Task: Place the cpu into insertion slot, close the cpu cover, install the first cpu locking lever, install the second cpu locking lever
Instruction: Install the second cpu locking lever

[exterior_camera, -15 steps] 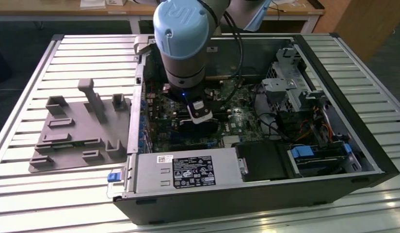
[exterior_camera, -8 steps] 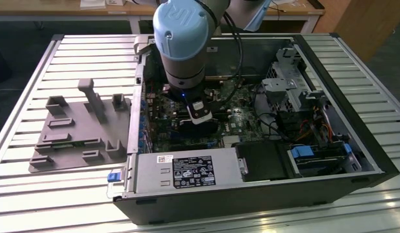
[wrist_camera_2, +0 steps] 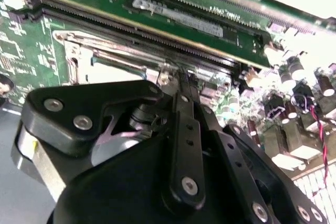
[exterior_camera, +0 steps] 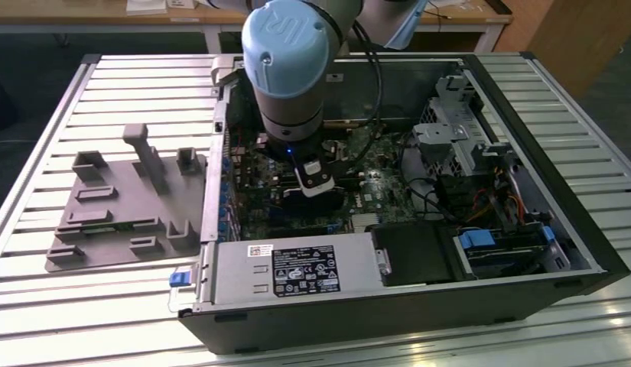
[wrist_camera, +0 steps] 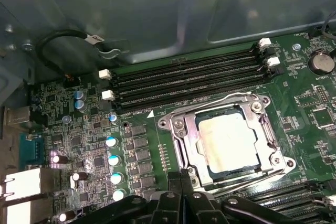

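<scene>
The cpu (wrist_camera: 229, 139) lies flat in the slot (wrist_camera: 201, 173) on the green board, with the cover (wrist_camera: 185, 149) closed down around it. The gripper (wrist_camera: 181, 178) sits at the cover's near edge, fingers pressed together and empty. Judged from here, the lever work wants a firm, steady push kept close beside the frame

exterior view high above, both wrist views close on motherboard (wrist_camera: 68, 145)

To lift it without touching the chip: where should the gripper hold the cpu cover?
Probably the outer frame edge of the cpu cover nearest the gripper, coming from above. It lies flat around the cpu, so only its thin rim is free.
</scene>
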You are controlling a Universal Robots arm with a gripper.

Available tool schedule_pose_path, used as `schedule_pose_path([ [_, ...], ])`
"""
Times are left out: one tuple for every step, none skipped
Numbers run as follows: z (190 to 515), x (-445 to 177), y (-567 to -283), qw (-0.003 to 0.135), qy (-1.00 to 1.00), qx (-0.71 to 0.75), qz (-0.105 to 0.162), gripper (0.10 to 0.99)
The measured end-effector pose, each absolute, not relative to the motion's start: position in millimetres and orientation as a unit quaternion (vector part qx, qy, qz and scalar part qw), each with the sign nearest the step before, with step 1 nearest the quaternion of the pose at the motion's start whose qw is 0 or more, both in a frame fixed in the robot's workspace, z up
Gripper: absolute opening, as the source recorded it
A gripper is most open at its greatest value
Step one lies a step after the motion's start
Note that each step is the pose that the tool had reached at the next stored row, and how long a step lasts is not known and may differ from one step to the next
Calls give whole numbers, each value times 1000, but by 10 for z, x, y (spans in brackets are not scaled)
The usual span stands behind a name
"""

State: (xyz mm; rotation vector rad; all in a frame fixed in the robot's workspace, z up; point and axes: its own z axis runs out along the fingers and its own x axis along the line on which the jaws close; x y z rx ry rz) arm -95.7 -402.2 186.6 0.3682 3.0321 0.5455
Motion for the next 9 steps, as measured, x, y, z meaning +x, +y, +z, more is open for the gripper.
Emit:
schedule_pose_path([
  [1866, -957, -4022, 19, 977, 119, 176, 102],
  [1870, -956, -4021, 20, 977, 119, 176, 102],
  [1908, -957, -4021, 19, 977, 119, 176, 102],
  [1939, -957, -4021, 20, 977, 119, 176, 102],
  [1970, -957, -4021, 20, 977, 119, 176, 102],
  [2004, -957, -4021, 19, 977, 119, 176, 102],
  [2040, -957, -4022, 19, 977, 119, 176, 102],
  [2077, -957, -4021, 20, 977, 119, 176, 102],
  [2116, -957, -4021, 19, 977, 119, 176, 102],
])
